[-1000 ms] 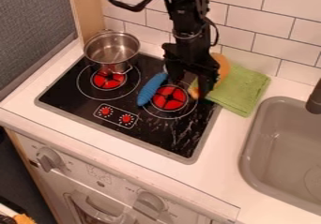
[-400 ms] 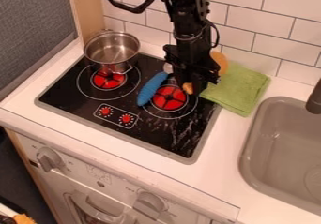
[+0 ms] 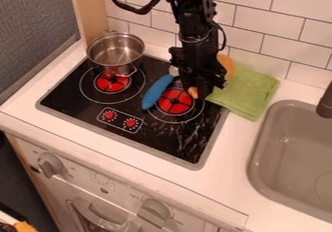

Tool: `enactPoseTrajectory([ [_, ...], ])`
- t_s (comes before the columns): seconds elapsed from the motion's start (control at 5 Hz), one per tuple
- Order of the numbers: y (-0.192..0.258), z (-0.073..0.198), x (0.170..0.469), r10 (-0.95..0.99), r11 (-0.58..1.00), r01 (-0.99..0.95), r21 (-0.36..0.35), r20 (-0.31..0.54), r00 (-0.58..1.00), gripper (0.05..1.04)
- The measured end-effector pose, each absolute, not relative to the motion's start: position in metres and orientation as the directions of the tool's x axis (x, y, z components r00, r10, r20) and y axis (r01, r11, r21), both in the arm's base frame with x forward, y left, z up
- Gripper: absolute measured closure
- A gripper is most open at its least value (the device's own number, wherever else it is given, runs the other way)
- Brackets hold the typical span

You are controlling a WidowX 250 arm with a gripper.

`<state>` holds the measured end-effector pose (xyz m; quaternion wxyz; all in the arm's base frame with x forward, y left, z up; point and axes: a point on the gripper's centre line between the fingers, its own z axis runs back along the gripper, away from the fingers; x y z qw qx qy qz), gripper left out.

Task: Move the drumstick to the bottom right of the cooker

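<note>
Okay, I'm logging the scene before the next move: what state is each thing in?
Gripper: low over the cooker's right burner.
Orange piece, perhaps the drumstick: partly hidden; held or not, unclear.
Pot: upright, lidless.
Blue-handled utensil: lying down.
Green cloth: laid flat.
Right burner: red.

And here's the pot (image 3: 115, 54), shiny smooth metal, bright light sliding round its wall. Next, the cooktop (image 3: 84, 110), glossy black like glass, streaky toward its front corner, framed by a duller grey rim. Over to the towel (image 3: 250, 92): soft, matt green cloth. The blue handle (image 3: 156, 92) looks like matt, ribbed plastic. The sink (image 3: 259, 160) comes up smooth, satin grey; the wall tiles (image 3: 295, 24) are smooth and white. Upright panel (image 3: 89, 8): pale wood. Small orange piece (image 3: 193, 92), half hidden, perhaps smooth plastic!
</note>
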<state>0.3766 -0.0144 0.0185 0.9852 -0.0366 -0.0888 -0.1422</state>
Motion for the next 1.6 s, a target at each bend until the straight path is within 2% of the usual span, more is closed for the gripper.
enactPoseTrajectory([
  [0.2, -0.008, 0.056, 0.367, -0.264, 0.96, 0.279, -0.016, 0.266, 0.927, 0.719],
  [0.4, 0.01, 0.088, 0.334, -0.214, 0.974, 0.226, -0.002, 0.312, 0.925, 0.719],
  [0.6, 0.026, 0.067, 0.298, -0.161, 0.984, 0.173, -0.04, 0.21, 0.964, 0.719],
  [0.8, 0.025, 0.049, 0.277, -0.165, 0.984, 0.174, -0.046, 0.156, 0.974, 0.719],
  [1.0, 0.014, 0.032, 0.268, -0.217, 0.974, 0.222, -0.041, 0.108, 0.97, 0.719],
  [1.2, 0.004, 0.021, 0.269, -0.255, 0.964, 0.26, -0.049, 0.092, 0.963, 0.65],
  [1.4, 0.003, 0.021, 0.27, -0.253, 0.965, 0.259, -0.047, 0.099, 0.962, 0.338],
  [1.6, 0.0, 0.026, 0.271, -0.268, 0.963, 0.271, -0.011, 0.118, 0.956, 0.092],
])
